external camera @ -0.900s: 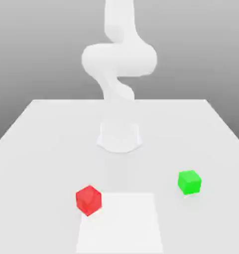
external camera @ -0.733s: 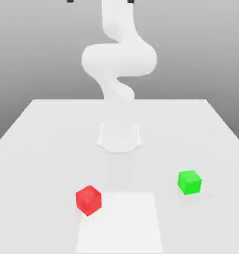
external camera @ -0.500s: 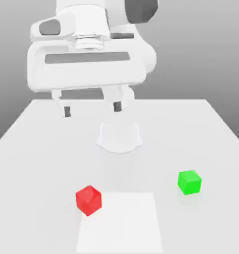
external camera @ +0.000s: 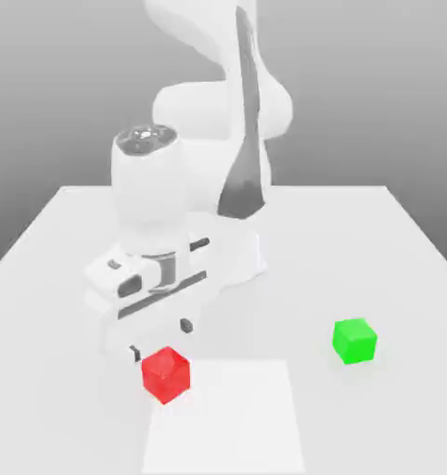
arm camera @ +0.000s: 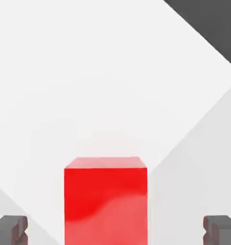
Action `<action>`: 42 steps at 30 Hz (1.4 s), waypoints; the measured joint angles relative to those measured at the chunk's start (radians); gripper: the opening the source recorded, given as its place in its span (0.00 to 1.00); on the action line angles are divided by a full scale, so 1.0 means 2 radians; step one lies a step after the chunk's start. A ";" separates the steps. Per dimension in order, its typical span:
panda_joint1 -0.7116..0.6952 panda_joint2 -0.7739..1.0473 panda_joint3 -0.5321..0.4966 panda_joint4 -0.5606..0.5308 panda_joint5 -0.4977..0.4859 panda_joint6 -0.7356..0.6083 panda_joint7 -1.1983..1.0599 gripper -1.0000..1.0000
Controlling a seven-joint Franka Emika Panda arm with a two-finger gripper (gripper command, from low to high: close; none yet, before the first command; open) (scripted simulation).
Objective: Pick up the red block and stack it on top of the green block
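Observation:
The red block (external camera: 166, 374) rests on the white table toward the exterior view's left, at the corner of a paler square patch. My gripper (external camera: 160, 340) hangs low, directly over and slightly behind the block, open, with its dark fingertips (external camera: 134, 353) spread wide. In the hand view the red block (arm camera: 106, 201) sits centred between the two fingertips (arm camera: 9, 229), with a gap on each side and nothing gripped; the gripper (arm camera: 115, 232) stands open. The green block (external camera: 354, 340) sits alone toward the exterior view's right, well apart from the hand.
The white table (external camera: 70, 241) carries a paler square patch (external camera: 227, 417) at its front. The arm's base (external camera: 238, 255) stands at the table's middle, behind the hand. A dark area (arm camera: 208, 19) lies beyond the table's edge in the hand view.
The hand has come down from high above the table to just over the red block, turning as it dropped. Both blocks stay where they were.

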 joint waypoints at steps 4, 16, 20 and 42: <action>-0.013 0.034 0.024 0.006 0.048 0.026 -0.036 0.50; -0.070 0.097 0.103 0.013 0.134 0.074 -0.097 0.00; -0.060 0.084 0.088 0.012 0.116 0.065 -0.085 0.00; 0.112 -0.086 0.121 -0.034 -0.022 -0.062 -0.115 0.00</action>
